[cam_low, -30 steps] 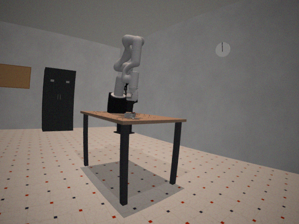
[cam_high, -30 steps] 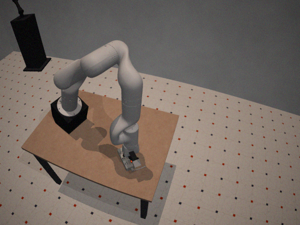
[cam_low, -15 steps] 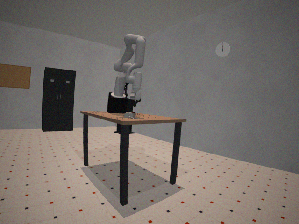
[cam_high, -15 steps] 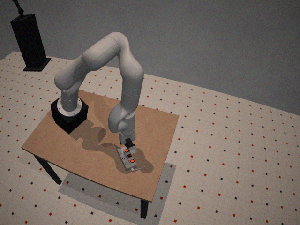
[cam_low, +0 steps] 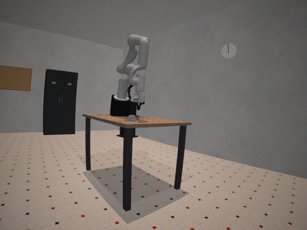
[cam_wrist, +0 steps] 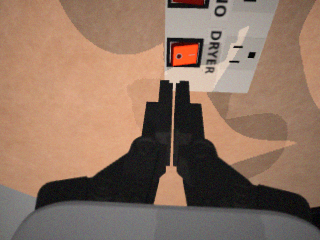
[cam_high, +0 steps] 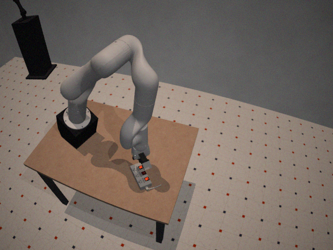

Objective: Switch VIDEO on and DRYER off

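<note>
The grey power strip (cam_high: 137,177) (cam_low: 132,119) (cam_wrist: 240,55) lies flat on the wooden table (cam_high: 80,166) (cam_low: 163,121), with its cord end (cam_high: 153,187) towards the table's front edge. In the wrist view the DRYER switch (cam_wrist: 185,53) (cam_high: 140,166) glows bright orange. The middle switch (cam_high: 143,172) (cam_wrist: 187,2) looks darker. The far switch (cam_high: 146,178) near the cord glows red. My gripper (cam_wrist: 173,99) (cam_high: 141,158) (cam_low: 138,106) is shut and empty. It hangs above the strip's end, with its tips just short of the DRYER switch.
The arm's black base (cam_high: 76,129) (cam_low: 120,106) stands at the table's back left corner. A black pedestal (cam_high: 32,45) stands on the floor far behind, and a black cabinet (cam_low: 59,101) stands by the wall.
</note>
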You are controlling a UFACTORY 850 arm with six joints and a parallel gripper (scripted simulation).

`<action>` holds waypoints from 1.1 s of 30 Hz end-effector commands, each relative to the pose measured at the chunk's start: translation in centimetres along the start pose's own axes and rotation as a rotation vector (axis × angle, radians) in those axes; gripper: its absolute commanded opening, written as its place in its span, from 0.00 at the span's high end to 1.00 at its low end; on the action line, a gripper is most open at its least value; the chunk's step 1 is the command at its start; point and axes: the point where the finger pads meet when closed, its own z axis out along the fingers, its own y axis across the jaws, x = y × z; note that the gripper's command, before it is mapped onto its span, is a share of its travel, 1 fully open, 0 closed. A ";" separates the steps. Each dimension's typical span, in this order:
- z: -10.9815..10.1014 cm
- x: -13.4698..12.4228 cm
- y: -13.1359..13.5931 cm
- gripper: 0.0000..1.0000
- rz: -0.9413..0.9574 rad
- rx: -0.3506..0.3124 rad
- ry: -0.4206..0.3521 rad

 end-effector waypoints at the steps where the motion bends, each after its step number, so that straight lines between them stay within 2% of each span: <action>1: 0.0 0.0 0.0 1.00 0.000 0.007 0.000; 33: 0.7 0.0 0.0 1.00 0.000 0.007 0.000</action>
